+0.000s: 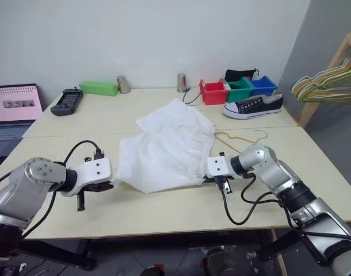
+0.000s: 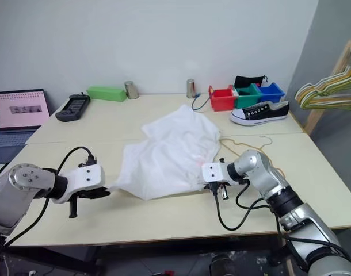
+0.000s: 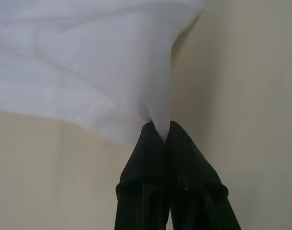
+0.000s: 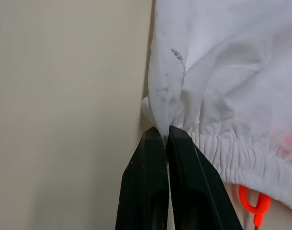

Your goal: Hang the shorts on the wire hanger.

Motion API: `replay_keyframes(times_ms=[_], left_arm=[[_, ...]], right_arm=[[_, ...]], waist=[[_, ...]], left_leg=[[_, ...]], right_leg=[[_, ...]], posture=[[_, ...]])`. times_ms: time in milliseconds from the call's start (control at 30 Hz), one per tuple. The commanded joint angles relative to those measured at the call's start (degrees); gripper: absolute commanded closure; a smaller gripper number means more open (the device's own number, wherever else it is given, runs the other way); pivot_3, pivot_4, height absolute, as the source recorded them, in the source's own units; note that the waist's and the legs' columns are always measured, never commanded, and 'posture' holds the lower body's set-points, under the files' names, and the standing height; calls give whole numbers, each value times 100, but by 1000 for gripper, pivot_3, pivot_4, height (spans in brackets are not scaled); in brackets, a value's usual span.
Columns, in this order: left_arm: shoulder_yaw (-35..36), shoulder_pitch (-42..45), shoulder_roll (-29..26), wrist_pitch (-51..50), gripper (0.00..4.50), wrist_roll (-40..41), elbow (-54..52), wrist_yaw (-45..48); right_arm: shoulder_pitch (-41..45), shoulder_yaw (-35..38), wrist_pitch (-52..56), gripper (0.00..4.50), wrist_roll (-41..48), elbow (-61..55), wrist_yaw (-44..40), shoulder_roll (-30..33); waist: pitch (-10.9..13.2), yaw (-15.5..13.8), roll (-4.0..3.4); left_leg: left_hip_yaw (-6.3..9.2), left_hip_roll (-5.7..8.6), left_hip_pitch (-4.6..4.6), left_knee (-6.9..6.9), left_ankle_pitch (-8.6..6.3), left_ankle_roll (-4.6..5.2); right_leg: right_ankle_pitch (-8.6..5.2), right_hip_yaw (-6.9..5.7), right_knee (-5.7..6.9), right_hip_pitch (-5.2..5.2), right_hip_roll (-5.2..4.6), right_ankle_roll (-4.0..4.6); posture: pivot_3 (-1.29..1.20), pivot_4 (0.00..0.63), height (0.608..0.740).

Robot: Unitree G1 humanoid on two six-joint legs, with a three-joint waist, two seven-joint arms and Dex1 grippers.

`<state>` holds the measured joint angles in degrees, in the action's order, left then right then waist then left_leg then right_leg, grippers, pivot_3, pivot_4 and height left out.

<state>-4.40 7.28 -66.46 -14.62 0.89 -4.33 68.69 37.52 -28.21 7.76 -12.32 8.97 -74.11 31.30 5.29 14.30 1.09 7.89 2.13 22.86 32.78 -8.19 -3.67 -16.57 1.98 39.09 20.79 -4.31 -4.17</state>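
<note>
My left claw (image 3: pixel 159 132) and right claw (image 4: pixel 166 136) each pinch the shorts (image 1: pixel 167 146). They cover at most a small end of the wire hanger (image 1: pixel 244 138).

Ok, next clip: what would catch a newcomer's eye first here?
The white shorts spread across the middle of the table, pinched at both near corners: the left gripper is shut on one corner of the fabric, the right gripper shut on the elastic waistband's end. Just behind the right arm, the wire hanger lies flat on the table, partly tucked under the shorts' edge.
</note>
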Motion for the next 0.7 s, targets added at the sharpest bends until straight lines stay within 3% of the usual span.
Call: replay_keyframes(times_ms=[33,300,700], left_arm=[[240,-172,-181,19,4411,115,-332,139],[139,-213,-331,319,4411,-31,-65,256],[284,-735,-529,528,4411,286,-268,755]], right_arm=[[-140,58,480,4500,171,-725,-265,195],[-689,-29,1185,4500,838,-2200,-1288,971],[-834,-113,1644,4500,1183,-2389,-1314,1189]], waist=[[0,-14,1],[0,-36,1],[1,0,3]], left_leg=[[0,0,0,0,-1,-2],[-7,0,7,1,-3,-4],[-41,-63,9,1,-14,-20]], right_leg=[[-1,0,0,0,0,1],[-1,0,-6,32,-11,2],[-5,-8,-9,45,-9,9]], posture=[[-178,21,740],[-189,23,740],[-200,33,740]])
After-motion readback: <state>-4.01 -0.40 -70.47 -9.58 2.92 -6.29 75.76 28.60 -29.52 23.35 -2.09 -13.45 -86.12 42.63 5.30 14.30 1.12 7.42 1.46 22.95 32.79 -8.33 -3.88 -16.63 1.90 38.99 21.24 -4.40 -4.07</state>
